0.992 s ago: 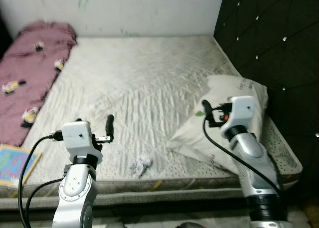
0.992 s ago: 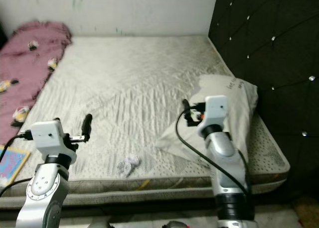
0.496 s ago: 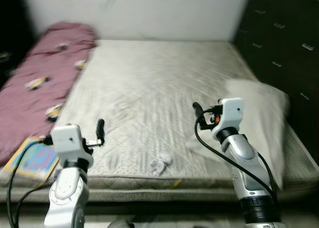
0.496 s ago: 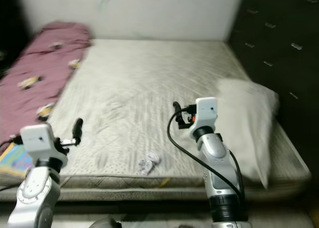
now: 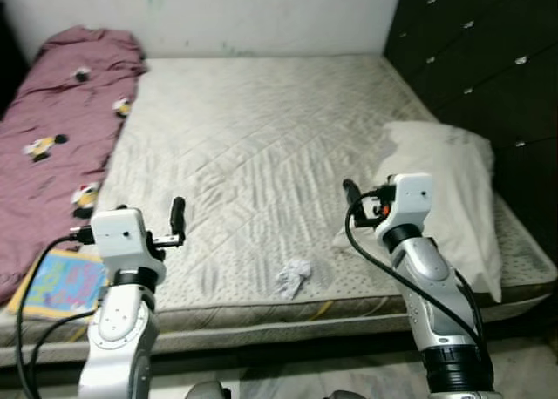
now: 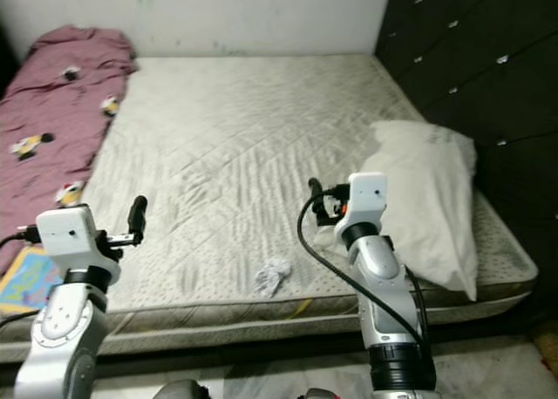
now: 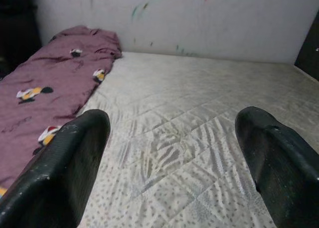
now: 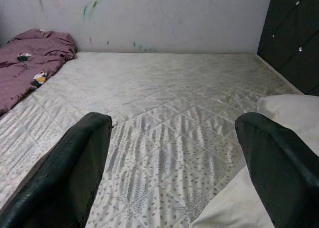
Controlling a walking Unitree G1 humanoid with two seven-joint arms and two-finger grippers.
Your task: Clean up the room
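Observation:
A crumpled white tissue lies on the grey quilted mattress, close to its front edge and between my two arms. My left gripper is held up over the mattress's front left part, open and holding nothing; in the left wrist view its black fingers stand wide apart. My right gripper hovers beside the white pillow, also open and holding nothing, with its fingers spread over the quilt. The tissue sits lower and farther away than both grippers.
A maroon blanket with small cartoon prints runs along the mattress's left side. A colourful book lies at the front left corner. A black padded headboard walls the right side, and a scribbled white wall stands behind.
The whole picture has swung and shifted, so the camera moved. Both arms keep the same raised pose with open fingers. The tissue, pillow and blanket stay where they lay.

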